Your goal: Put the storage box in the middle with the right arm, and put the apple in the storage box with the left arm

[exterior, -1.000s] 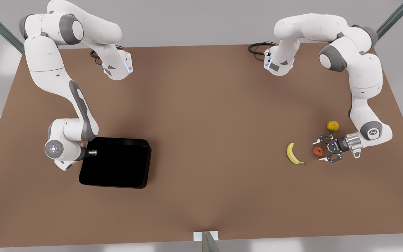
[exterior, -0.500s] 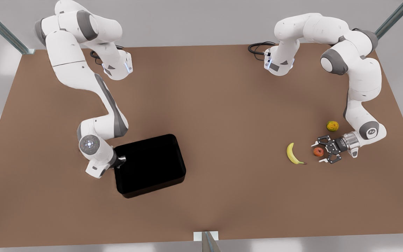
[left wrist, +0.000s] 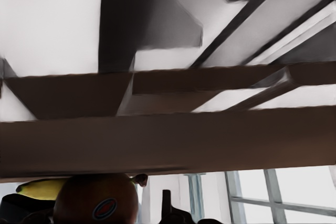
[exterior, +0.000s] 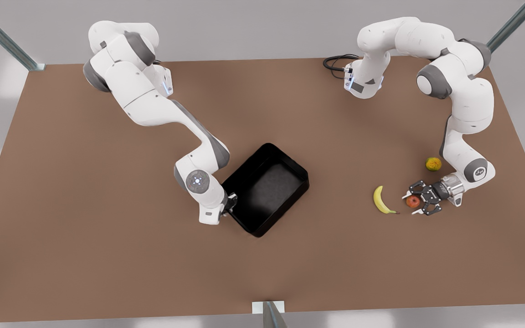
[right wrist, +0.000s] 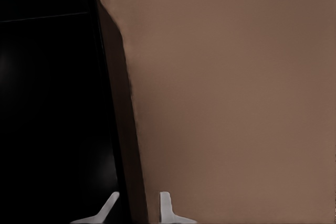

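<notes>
The black storage box (exterior: 267,187) sits turned at an angle near the table's middle. My right gripper (exterior: 230,203) is shut on its wall at the corner nearest the front view's left. In the right wrist view that wall (right wrist: 126,129) runs between the two white fingertips (right wrist: 165,203). The red-orange apple (exterior: 412,201) lies on the table at the front view's right. My left gripper (exterior: 412,202) is open, with a finger on either side of the apple. In the left wrist view the apple (left wrist: 97,203) is very close.
A yellow banana (exterior: 381,200) lies just to the front view's left of the apple, and also appears in the left wrist view (left wrist: 42,186). A yellow-orange fruit with green (exterior: 433,163) sits behind the left gripper. Brown table (exterior: 107,255) stretches open around the box.
My right gripper has carried the storage box from the front view's left toward the middle, rotating it. My left gripper has moved in until its fingers straddle the apple.
</notes>
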Available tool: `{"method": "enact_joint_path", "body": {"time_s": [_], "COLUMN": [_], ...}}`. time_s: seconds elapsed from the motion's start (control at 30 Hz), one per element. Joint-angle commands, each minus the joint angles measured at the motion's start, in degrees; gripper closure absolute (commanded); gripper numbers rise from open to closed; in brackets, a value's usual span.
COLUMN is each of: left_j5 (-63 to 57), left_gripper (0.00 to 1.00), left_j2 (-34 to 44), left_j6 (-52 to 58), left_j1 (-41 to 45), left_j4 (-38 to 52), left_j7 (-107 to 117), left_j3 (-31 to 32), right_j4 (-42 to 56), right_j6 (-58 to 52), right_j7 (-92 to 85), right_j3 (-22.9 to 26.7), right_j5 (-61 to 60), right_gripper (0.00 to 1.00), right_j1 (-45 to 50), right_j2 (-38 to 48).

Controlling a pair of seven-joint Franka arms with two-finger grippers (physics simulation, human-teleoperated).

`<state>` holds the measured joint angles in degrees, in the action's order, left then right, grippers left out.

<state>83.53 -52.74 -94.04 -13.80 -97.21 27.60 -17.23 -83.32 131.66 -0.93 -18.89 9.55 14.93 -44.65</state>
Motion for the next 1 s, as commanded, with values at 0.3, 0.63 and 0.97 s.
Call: {"method": "enact_joint_path", "body": {"time_s": [0.3, 0.63, 0.97], "left_j5": [-0.39, -9.09, -6.97], "left_gripper": [0.79, 0.69, 0.0], "left_j2": [1.84, 9.5, 5.28], "left_j6": [1.05, 4.75, 2.37], "left_j1": [0.0, 1.49, 1.49], "left_j4": [0.53, 7.91, 8.35], "left_j7": [2.98, 18.81, 15.56], "left_j3": [-0.53, -0.09, 1.14], "right_j4": [2.99, 5.36, 1.85], "right_j6": [-1.67, -49.13, -50.27], "right_j7": [-0.39, -4.69, -6.1], "right_j3": [0.44, 7.11, 8.43], "right_j5": [-0.41, -3.57, -3.75], "right_gripper": [0.0, 0.0, 0.0], "right_j1": [-1.92, -18.09, -19.76], "right_j2": [2.11, 27.07, 34.11]}}
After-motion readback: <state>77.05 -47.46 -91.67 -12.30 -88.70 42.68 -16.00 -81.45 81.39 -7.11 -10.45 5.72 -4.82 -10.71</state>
